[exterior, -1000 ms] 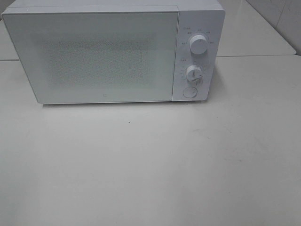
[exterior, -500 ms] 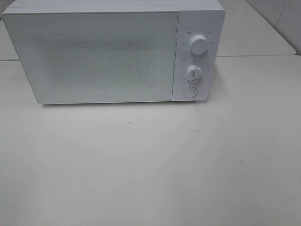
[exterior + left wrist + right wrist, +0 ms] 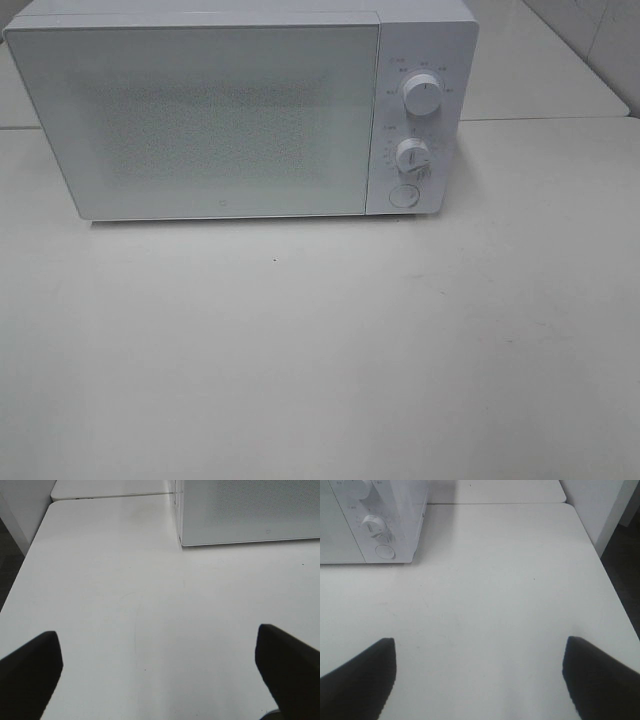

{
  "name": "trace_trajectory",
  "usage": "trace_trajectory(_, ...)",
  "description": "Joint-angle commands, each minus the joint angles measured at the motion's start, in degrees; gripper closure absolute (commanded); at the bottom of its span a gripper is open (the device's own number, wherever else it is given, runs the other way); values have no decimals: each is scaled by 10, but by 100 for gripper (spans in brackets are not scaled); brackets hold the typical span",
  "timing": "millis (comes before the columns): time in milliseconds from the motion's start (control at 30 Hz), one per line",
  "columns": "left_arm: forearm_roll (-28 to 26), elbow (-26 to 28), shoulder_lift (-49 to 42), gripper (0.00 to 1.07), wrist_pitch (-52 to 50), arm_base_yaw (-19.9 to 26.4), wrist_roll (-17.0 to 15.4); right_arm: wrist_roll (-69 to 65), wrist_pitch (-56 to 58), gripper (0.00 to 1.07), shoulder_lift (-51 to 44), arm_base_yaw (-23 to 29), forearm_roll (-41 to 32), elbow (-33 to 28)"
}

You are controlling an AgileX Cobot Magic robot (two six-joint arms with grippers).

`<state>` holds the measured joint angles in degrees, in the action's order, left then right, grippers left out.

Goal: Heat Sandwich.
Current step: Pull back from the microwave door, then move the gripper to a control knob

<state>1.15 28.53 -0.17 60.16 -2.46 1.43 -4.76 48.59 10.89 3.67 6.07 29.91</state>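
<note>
Your white tabletop (image 3: 320, 350) carries the white microwave (image 3: 200, 120) at its far edge, door shut, with two dials (image 3: 422, 95) and a round button (image 3: 403, 196) on the right-hand panel. Where the sandwich is, you cannot tell. Left gripper (image 3: 157, 650) and right gripper (image 3: 480, 650) hang over the tabletop — fingers (image 3: 30, 670) spread wide, grasping nothing

Dark-fingered left gripper (image 3: 160, 677) hovers, jaws spread wide. Dark-fingered right gripper (image 3: 480, 680) matches it, jaws wide apart, angled downward too.
</note>
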Motion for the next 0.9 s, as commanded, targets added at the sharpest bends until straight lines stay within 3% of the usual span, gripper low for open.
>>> trace_trajectory(33, -3, -2, -16, 5, -7, 1, -2, 5, -49, 21, 32, -2, 6, 3)
trace_trajectory(900, -3, -2, -16, 5, -7, 1, -2, -5, -338, 25, 312, -2, 6, 3)
